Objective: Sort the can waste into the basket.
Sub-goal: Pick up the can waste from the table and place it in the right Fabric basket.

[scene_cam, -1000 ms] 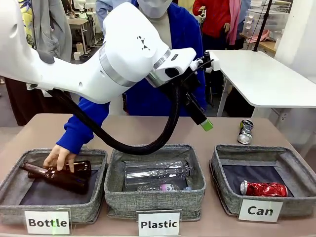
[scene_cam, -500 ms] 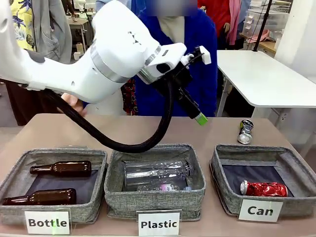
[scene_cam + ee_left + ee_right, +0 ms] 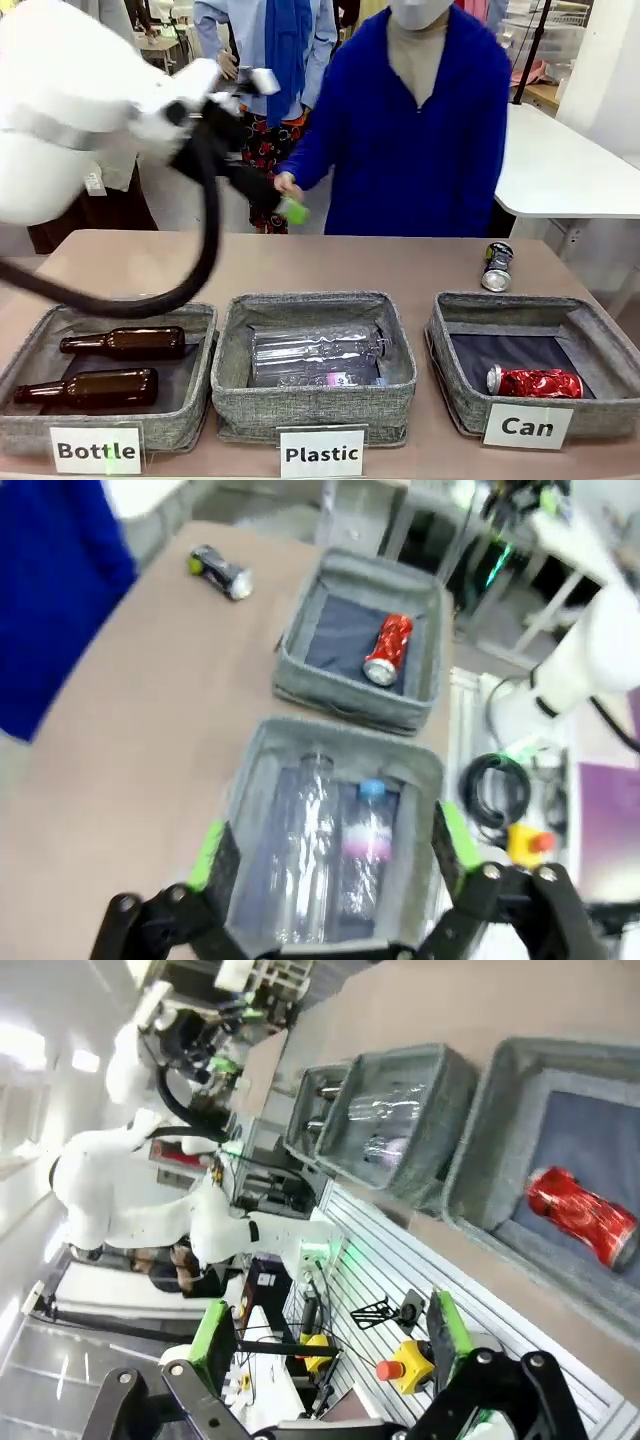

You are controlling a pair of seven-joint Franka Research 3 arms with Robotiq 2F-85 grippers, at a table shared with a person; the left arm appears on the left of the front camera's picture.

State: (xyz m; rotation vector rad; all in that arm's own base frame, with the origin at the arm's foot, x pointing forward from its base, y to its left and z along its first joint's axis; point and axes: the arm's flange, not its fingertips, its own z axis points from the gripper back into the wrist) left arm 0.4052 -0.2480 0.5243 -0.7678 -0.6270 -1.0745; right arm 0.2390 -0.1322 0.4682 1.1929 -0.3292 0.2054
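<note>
A crushed red can (image 3: 535, 382) lies inside the grey basket (image 3: 520, 302) labelled "Can" at the right. The silver can with dark print (image 3: 497, 266) lies on the table just behind that basket. My left gripper (image 3: 285, 208) hangs high over the table's far left-middle, blurred by motion. In the left wrist view this gripper (image 3: 330, 842) is open and holds nothing; below it is the "Plastic" bin, and farther off are the red can (image 3: 387, 648), the basket (image 3: 350, 698) and the silver can (image 3: 221, 571). My right gripper (image 3: 330, 1335) is open off the table's right end, looking at the red can (image 3: 582, 1215) in the basket (image 3: 480, 1150).
The "Bottle" bin (image 3: 30, 352) at the left holds two brown bottles. The "Plastic" bin (image 3: 235, 380) in the middle holds clear bottles. A person in a blue coat (image 3: 420, 130) stands at the far edge, one hand (image 3: 287, 185) close to my left gripper. A white table (image 3: 570, 170) stands at the back right.
My left arm has swung from the middle to the upper left. The person has drawn the hand out of the "Bottle" bin and stands upright. Both cans are unmoved.
</note>
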